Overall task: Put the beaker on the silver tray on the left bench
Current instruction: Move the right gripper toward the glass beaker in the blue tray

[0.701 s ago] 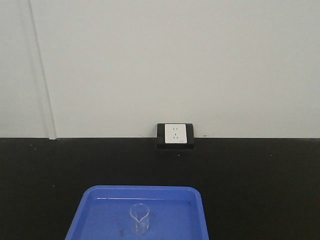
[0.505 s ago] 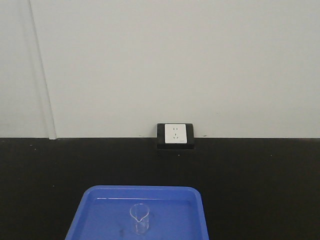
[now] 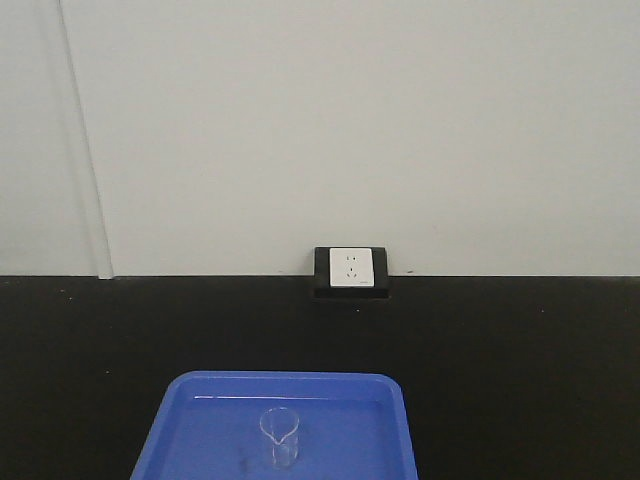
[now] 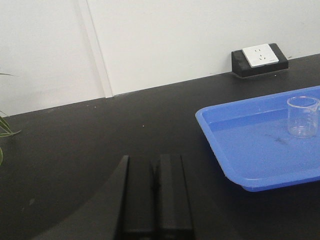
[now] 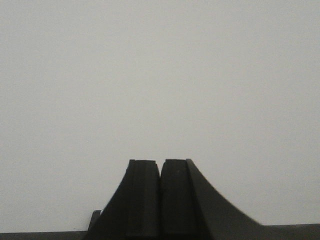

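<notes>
You had changed nothing: the beaker stayed upright in the blue tray, bottom centre of the front view. Your left gripper and right gripper were closed on nothing, so pickup hadn't begun.

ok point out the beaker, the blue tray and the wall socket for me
beaker (image 3: 281, 445), front-facing view, on its clear glass wall
blue tray (image 3: 205, 430), front-facing view, bare floor left of the beaker
wall socket (image 3: 351, 267), front-facing view, white faceplate
</notes>
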Controlling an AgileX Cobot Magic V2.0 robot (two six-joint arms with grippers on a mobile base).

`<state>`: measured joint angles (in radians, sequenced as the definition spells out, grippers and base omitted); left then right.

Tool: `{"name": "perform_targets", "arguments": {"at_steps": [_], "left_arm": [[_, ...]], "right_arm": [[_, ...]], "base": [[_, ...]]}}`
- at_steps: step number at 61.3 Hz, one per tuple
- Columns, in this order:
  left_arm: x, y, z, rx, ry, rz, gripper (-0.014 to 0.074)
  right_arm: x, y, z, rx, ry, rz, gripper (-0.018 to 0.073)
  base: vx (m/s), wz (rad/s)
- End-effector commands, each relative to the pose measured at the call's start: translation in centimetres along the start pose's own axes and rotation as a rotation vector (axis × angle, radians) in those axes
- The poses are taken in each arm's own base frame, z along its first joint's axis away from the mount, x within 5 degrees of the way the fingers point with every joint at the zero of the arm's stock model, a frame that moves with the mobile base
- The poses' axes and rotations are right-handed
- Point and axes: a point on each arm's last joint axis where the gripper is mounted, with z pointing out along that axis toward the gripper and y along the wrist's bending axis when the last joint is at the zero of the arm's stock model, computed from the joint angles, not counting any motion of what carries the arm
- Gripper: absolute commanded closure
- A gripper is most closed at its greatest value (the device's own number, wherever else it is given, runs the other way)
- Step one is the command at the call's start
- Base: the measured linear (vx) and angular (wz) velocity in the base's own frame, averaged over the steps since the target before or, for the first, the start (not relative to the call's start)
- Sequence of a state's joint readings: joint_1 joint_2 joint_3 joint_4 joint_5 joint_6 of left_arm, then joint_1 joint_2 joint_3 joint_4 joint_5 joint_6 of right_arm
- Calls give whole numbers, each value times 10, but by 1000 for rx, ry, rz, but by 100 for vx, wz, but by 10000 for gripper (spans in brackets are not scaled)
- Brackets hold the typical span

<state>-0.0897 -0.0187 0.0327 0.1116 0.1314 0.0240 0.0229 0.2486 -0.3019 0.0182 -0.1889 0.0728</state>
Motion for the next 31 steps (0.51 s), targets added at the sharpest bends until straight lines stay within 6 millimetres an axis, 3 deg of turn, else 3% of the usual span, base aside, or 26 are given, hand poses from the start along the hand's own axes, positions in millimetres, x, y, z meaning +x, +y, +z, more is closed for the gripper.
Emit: {"name": "perform_targets", "arguments": {"at_steps": [1,13,31], "left_arm": [[-1,-1,0,6,-72,-11,595],[-1,-1,0,6,-72,-11,595],[-1,-1,0,6,-72,-11,595]], "right_arm": [[-21,2,35,3,-4,-20,571],[4,-1,94,23,210,-3,571],[55,-5,126,36,400,-12,507]], "base": [[0,0],[0,0],[0,0]]}}
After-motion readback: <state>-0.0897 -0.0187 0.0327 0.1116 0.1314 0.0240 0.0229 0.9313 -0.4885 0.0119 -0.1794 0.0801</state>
